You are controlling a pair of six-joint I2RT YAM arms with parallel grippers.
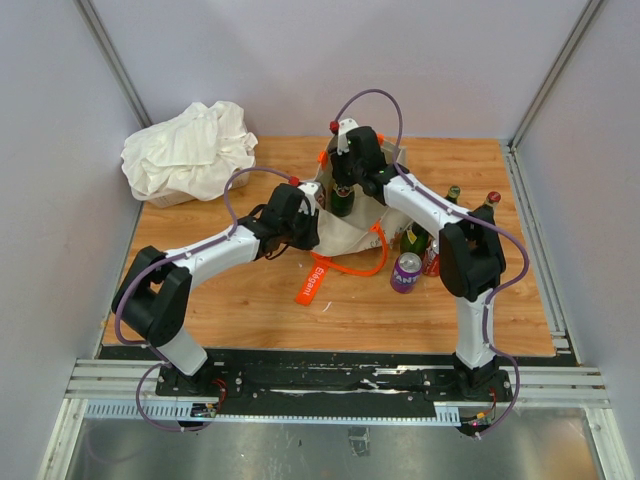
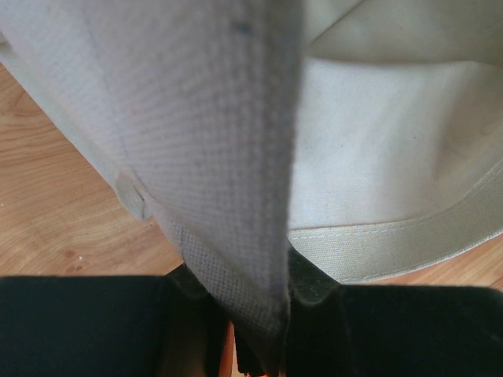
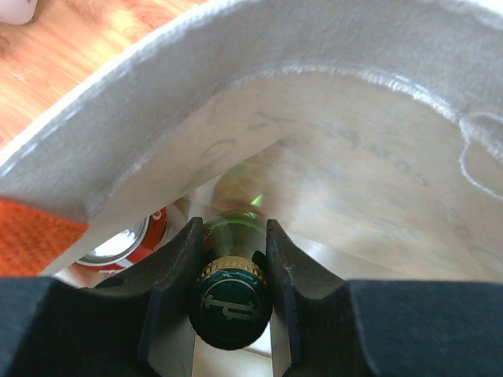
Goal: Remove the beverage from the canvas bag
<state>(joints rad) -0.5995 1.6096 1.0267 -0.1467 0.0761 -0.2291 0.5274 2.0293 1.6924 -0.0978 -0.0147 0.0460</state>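
The beige canvas bag (image 1: pixel 345 232) with orange strap handles (image 1: pixel 362 268) lies mid-table. My left gripper (image 1: pixel 312 215) is shut on the bag's rim (image 2: pixel 236 196) and holds the fabric up. My right gripper (image 1: pixel 343 185) is shut on the neck of a green glass bottle (image 1: pixel 342 200), which stands in the bag's mouth. In the right wrist view the bottle's dark green cap (image 3: pixel 230 306) sits between my fingers (image 3: pixel 283 275), inside the bag's wall (image 3: pixel 236 102). A red can (image 3: pixel 126 239) lies in the bag beside it.
A white cloth bundle (image 1: pixel 190 150) sits at the back left. A purple can (image 1: pixel 406 272), a red can (image 1: pixel 431 262) and green bottles (image 1: pixel 415 238) stand right of the bag, by my right arm. An orange tag (image 1: pixel 313 283) lies on the table.
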